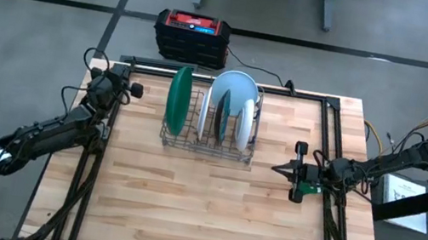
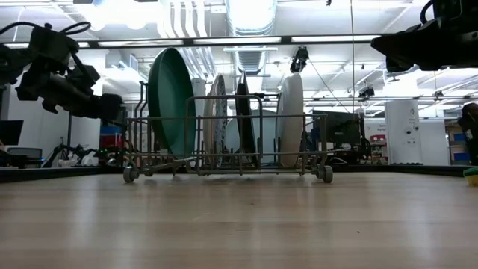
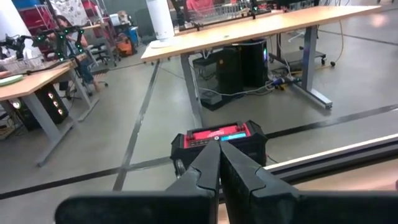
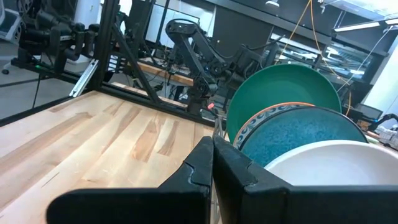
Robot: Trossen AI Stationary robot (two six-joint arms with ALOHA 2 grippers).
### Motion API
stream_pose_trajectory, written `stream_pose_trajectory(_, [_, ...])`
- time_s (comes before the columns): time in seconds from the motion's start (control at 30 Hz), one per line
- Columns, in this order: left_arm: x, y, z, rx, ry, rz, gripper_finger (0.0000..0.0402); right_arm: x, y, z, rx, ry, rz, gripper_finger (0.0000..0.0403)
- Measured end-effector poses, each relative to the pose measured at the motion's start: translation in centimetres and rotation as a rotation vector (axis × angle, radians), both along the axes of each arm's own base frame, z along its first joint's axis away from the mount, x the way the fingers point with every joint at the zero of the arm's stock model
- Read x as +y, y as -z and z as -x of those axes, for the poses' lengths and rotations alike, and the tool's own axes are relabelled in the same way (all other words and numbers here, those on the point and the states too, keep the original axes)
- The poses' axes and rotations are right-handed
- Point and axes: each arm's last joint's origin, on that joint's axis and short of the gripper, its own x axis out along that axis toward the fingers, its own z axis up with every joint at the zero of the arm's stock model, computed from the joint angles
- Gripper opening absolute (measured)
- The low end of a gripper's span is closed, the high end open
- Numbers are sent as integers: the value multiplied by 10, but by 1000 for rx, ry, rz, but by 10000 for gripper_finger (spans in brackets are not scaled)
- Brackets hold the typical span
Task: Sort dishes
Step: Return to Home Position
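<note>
My right hand (image 1: 281, 170) pinched together, empty; rack (image 1: 185, 137) just ahead; white plate (image 4: 336, 168) cut off, covers half the teal plate (image 4: 292, 134). My left hand (image 1: 134, 88) likewise together.

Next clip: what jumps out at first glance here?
The grey wire rack stands at the table's far middle, holding plates on edge: the large dark green plate at its left end, with a teal plate, a white plate and a pale blue plate beside it. Both grippers are shut and empty: the left gripper by the far left corner, the right gripper over the right side, pointing at the rack.
</note>
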Motion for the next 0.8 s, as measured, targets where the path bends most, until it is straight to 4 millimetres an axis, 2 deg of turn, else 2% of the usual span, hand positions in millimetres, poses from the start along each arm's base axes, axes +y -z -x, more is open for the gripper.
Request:
stream_pose_trajectory(0.4, [4, 9, -3, 39, 0, 62, 0, 0, 0, 0, 0, 0, 0, 0])
stream_pose_trajectory(0.8, [5, 9, -3, 35, 0, 58, 0, 0, 0, 0, 0, 0, 0, 0])
